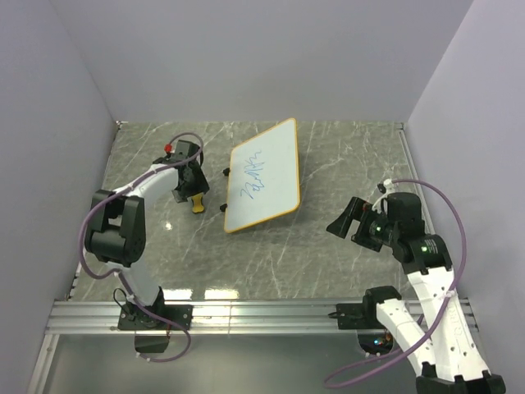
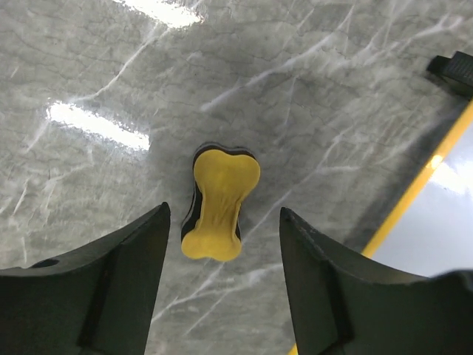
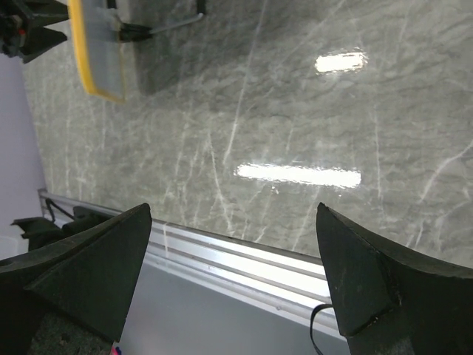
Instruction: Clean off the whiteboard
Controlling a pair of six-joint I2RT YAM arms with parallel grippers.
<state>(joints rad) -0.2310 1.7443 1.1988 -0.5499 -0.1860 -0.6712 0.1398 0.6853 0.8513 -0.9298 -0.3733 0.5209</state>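
The whiteboard lies tilted on the marble table with blue scribbles in its middle and an orange rim; its edge shows in the left wrist view and a corner in the right wrist view. A small yellow-and-black eraser lies on the table left of the board. My left gripper is open just above the eraser, which lies between and ahead of the fingers. My right gripper is open and empty, well right of the board.
Black clips stick out from the board's left edge. An aluminium rail runs along the table's near edge. White walls close in the left, back and right sides.
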